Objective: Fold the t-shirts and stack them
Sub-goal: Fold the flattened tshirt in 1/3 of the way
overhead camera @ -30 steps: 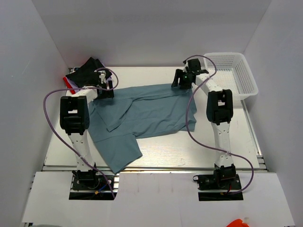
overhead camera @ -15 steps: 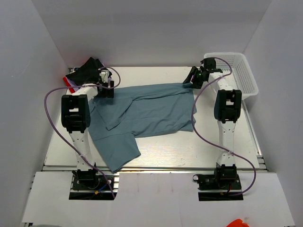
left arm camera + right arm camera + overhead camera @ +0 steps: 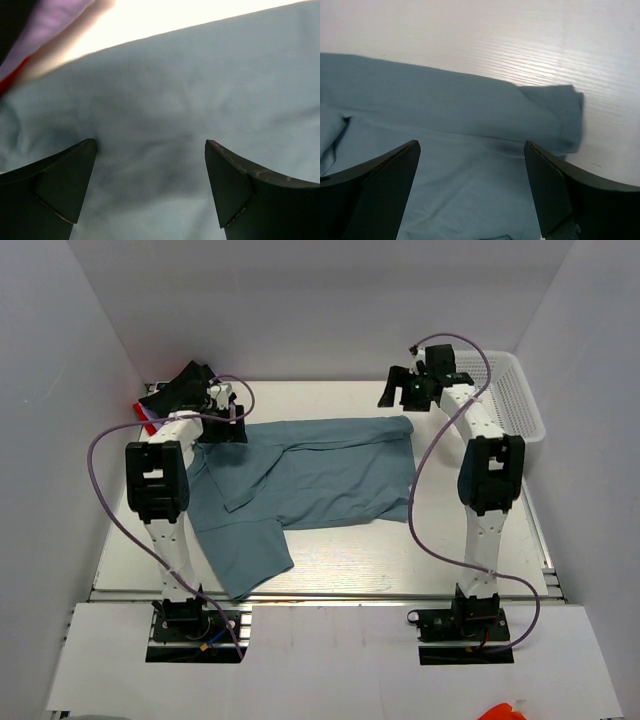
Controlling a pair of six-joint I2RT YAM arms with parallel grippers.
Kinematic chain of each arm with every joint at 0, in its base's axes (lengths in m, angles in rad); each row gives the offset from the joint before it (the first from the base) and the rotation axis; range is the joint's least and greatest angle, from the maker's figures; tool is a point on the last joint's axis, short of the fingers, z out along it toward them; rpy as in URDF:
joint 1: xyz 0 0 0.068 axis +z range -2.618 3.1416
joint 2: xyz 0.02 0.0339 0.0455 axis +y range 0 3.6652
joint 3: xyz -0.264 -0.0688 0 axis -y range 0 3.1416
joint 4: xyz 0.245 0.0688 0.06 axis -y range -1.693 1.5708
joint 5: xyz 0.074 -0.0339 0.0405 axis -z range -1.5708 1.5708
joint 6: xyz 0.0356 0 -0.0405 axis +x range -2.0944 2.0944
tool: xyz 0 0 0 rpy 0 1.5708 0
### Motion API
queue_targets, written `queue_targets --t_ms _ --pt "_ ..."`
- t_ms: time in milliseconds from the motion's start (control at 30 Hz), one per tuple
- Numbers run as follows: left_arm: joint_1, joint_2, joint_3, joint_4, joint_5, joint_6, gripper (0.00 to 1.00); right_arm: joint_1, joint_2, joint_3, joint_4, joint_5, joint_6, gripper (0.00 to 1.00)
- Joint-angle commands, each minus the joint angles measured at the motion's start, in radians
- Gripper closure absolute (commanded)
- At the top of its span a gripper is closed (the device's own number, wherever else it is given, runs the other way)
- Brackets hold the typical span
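One tee, the dusty blue shirt (image 3: 310, 475), lies spread mid-table, its left side doubled over and rumpled, so I'd judge its folding barely begun. Your left gripper (image 3: 150, 145) and right gripper (image 3: 470, 145) hover over its far edge, jaws spread, holding nothing. The black tee (image 3: 180, 385) sits folded at the far-left corner, on top of a small stack.

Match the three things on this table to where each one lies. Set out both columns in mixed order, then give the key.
Column one:
1. dusty blue-teal cotton t-shirt
2. black cotton t-shirt
3. white plastic mesh basket

Column two:
A. far right corner
B. folded on a stack in the far left corner
C. spread across the middle

Pairs: 1-C, 2-B, 3-A
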Motion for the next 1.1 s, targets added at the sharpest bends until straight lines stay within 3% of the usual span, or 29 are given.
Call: queue_targets --t_ms 0,133,300,333,500,567,700,733,800,833,933,1067 --pt "-0.004 -0.188 0.048 -0.083 0.019 -0.11 0.0 0.059 -0.184 -0.082 -0.003 -0.001 -0.122 0.1" --pt "-0.004 -0.386 -0.099 -0.086 0.018 -0.231 0.0 0.113 -0.371 -0.339 0.055 0.011 -0.1 0.1" --pt "-0.037 -0.779 -0.496 0.01 0.098 -0.375 0.0 0.156 -0.682 -0.702 0.218 0.046 0.057 0.1" --pt "-0.053 -0.829 -0.553 0.02 0.113 -0.391 0.0 0.159 -0.716 -0.86 0.256 0.057 0.078 0.1" --pt "-0.122 -1.064 -0.861 -0.037 0.172 -0.476 0.0 0.152 -0.963 -1.166 0.275 0.143 0.201 0.1" --pt "-0.146 -1.101 -0.921 -0.037 0.239 -0.501 0.0 0.147 -1.028 -1.232 0.248 0.19 0.221 0.1" --pt "-0.208 -1.142 -1.015 -0.115 0.239 -0.536 0.0 0.144 -1.085 -1.296 0.173 0.298 0.241 0.11" --pt "-0.218 -1.142 -1.036 -0.144 0.222 -0.536 0.0 0.144 -1.082 -1.306 0.163 0.304 0.238 0.11" --pt "-0.252 -1.132 -1.048 -0.215 0.195 -0.546 0.0 0.144 -1.065 -1.328 0.163 0.306 0.238 0.29" --pt "-0.263 -1.113 -1.062 -0.229 0.186 -0.546 0.0 0.142 -1.044 -1.331 0.165 0.304 0.238 0.32" --pt "-0.315 -1.08 -1.071 -0.27 0.121 -0.565 0.0 0.144 -0.999 -1.331 0.191 0.304 0.226 0.32" --pt "-0.376 -0.98 -0.948 -0.379 -0.04 -0.576 0.0 0.141 -0.889 -1.313 0.24 0.264 0.226 0.33"
